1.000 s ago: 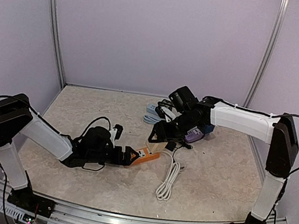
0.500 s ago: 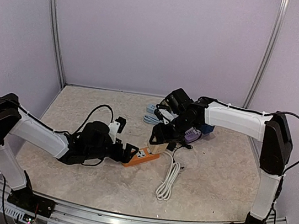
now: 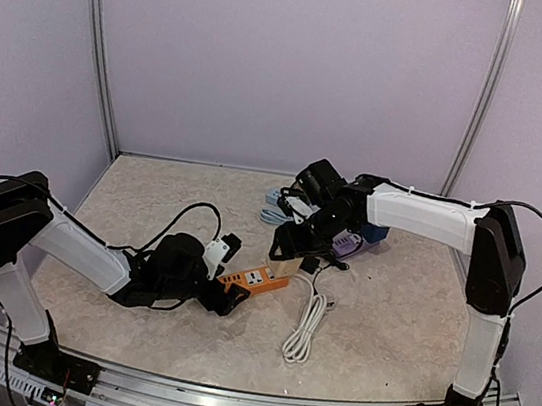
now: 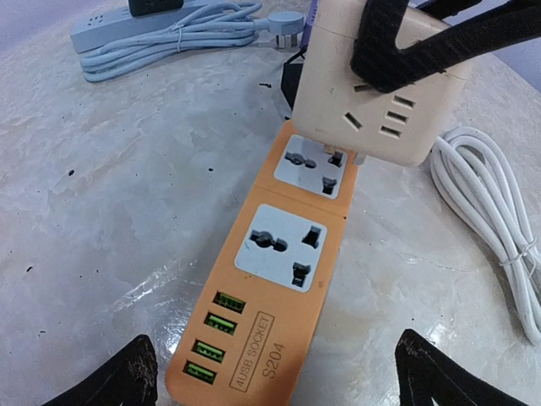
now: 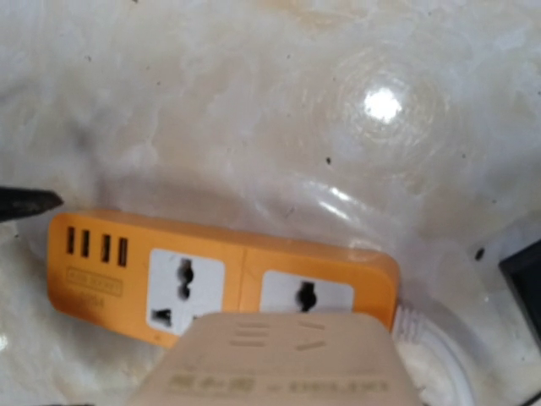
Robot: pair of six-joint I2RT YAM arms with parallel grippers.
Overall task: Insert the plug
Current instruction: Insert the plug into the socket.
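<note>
- Orange power strip (image 4: 279, 254) lies flat on the bench (image 4: 127, 186). Its long axis runs straight away from the left gripper (image 4: 275, 376).
- Left gripper is spread wide, one fingertip on each side of the strip's USB end. No contact can be made out.
- Beige plug block (image 4: 380, 93) is clamped in the right gripper (image 4: 406, 51), directly below its fingers and over the strip's far socket.
- Metal pins are seen at the socket face. The block is judged not yet seated.
- The left arm is the nearer one. A straight downward press along the pins is called for, with the strip steadied at the near end.
</note>
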